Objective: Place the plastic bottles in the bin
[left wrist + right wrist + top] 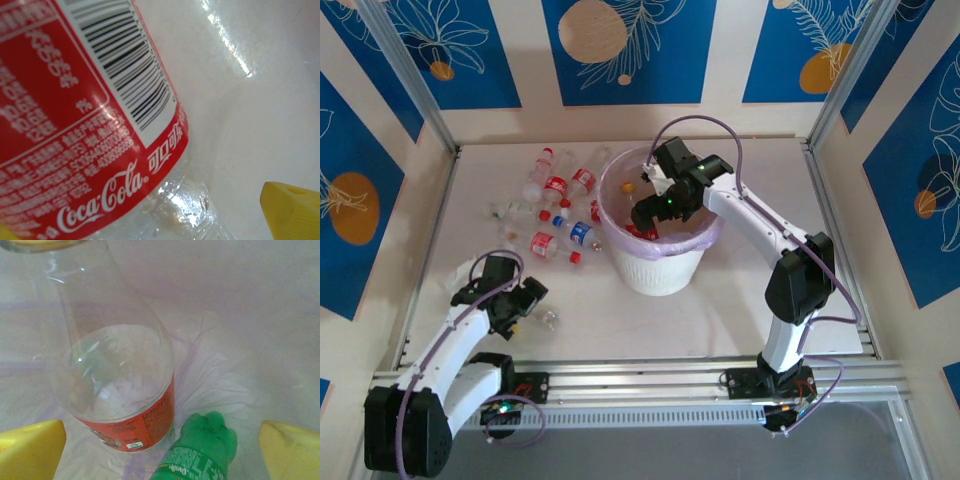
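Right gripper point(648, 212) hangs wide open over the bin point(655, 272), and left of the bin the left gripper point(532, 303) gapes around a red-label bottle point(75, 125).

Right gripper point(650, 212) inside the bin point(665, 268) (bottles point(557, 187) alongside), jaws apparently apart.

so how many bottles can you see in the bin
2 in the bin: a clear red-labelled bottle and a green bottle beside it; others may be hidden.

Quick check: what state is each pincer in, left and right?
Left pincer: open, a Coca-Cola bottle between its fingers, not clamped.
Right pincer: open over the bin, holding nothing.
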Controlling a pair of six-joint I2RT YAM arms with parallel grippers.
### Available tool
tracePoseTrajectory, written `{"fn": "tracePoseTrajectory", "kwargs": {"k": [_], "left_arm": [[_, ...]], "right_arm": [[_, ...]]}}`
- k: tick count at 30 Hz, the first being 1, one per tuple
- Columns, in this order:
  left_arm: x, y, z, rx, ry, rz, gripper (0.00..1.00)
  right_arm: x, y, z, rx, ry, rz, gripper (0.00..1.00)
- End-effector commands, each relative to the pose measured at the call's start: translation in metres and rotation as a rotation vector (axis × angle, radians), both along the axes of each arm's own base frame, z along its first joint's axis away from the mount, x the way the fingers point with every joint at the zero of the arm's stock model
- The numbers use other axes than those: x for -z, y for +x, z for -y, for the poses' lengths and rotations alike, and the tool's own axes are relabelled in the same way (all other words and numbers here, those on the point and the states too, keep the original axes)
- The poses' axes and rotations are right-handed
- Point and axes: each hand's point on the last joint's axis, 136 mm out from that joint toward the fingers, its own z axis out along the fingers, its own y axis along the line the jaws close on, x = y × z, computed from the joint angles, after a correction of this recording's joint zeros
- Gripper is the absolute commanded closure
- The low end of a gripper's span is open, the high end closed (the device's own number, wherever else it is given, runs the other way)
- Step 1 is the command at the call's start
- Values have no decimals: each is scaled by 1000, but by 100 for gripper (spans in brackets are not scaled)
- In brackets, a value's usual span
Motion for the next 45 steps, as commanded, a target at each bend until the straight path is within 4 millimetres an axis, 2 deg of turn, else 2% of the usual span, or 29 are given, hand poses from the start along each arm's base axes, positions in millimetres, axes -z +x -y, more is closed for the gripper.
{"fn": "tracePoseTrajectory", "kwargs": {"k": [1,3,8,12,23,26,29,34,39,45], "left_arm": [[6,-1,-5,-29,16,-3,2],[7,-1,-5,-30,13,-6,3],[8,0,-5,-38,13,-6,18],[7,0,-5,-40,12,-3,27],[0,0,-4,-44,-1,20,43],[-7,1,0,-44,-23,39,43],[-22,5,4,-46,-56,78,44],[-52,12,12,-38,-102,147,52],[-87,27,28,-9,-173,239,56],[-151,49,48,35,-271,390,64]], "right_arm": [[-49,-9,-5,-31,87,78,1],[-68,-14,-5,-41,113,114,1],[-116,-32,4,-60,193,209,1],[-142,-43,17,-39,257,260,1],[-168,-52,44,52,383,343,1],[-175,-54,49,75,421,346,1],[-181,-55,55,107,451,340,1],[-184,-59,61,134,470,335,2],[-186,-58,61,145,482,334,2],[-192,-59,62,150,491,345,2]]}}
